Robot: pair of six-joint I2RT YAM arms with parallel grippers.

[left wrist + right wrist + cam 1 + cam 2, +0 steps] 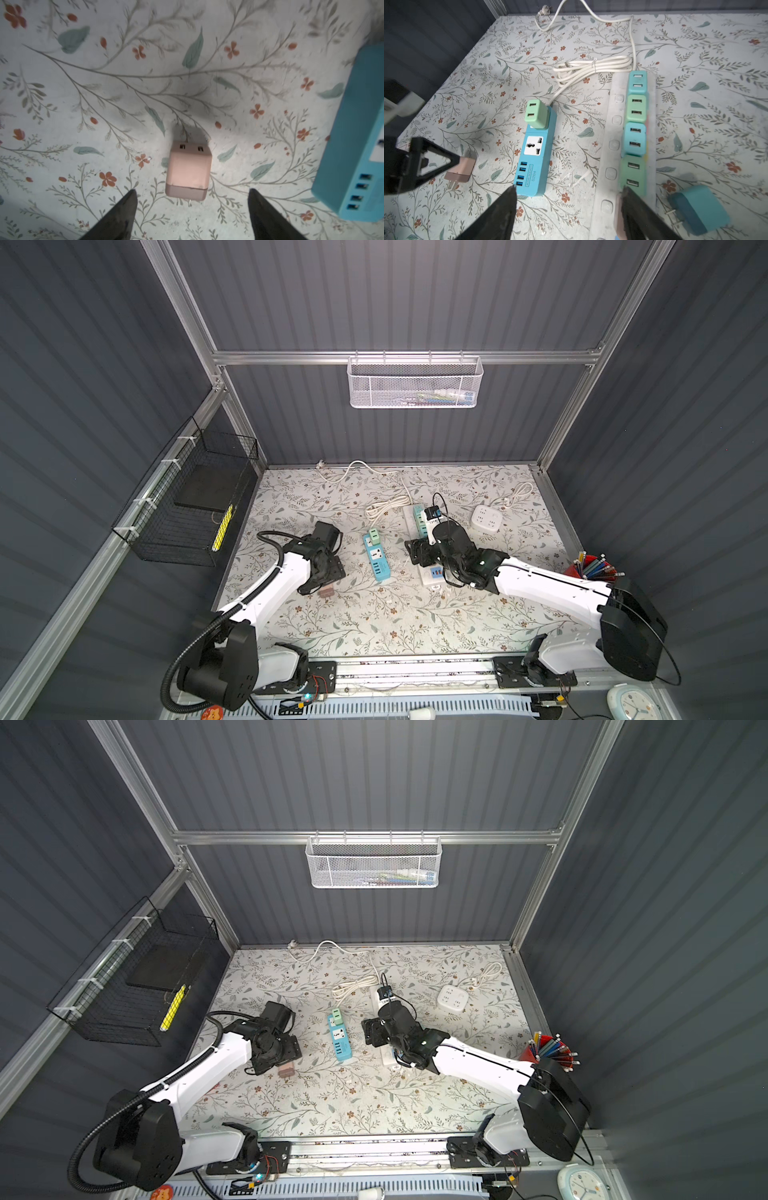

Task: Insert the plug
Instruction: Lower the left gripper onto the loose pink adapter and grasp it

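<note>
A pink plug (188,172) lies on its side on the flowered table, prongs pointing toward my left wrist; it also shows in both top views (327,592) (286,1071). My left gripper (192,190) hangs just above it, open, one finger on each side with a gap to the plug. To its right lies a blue power strip (534,158) with one free socket (533,145) and a green plug (534,113) at its far end. My right gripper (569,187) is open and holds nothing, between the blue strip and a white power strip (610,145).
Several green and blue plugs (634,137) fill the white strip, and a loose blue plug (699,207) lies beside it. A coiled white cord (386,506), a white socket cube (485,520) and a red pen cup (590,568) stand further back and right. A black wire basket (187,506) hangs on the left wall.
</note>
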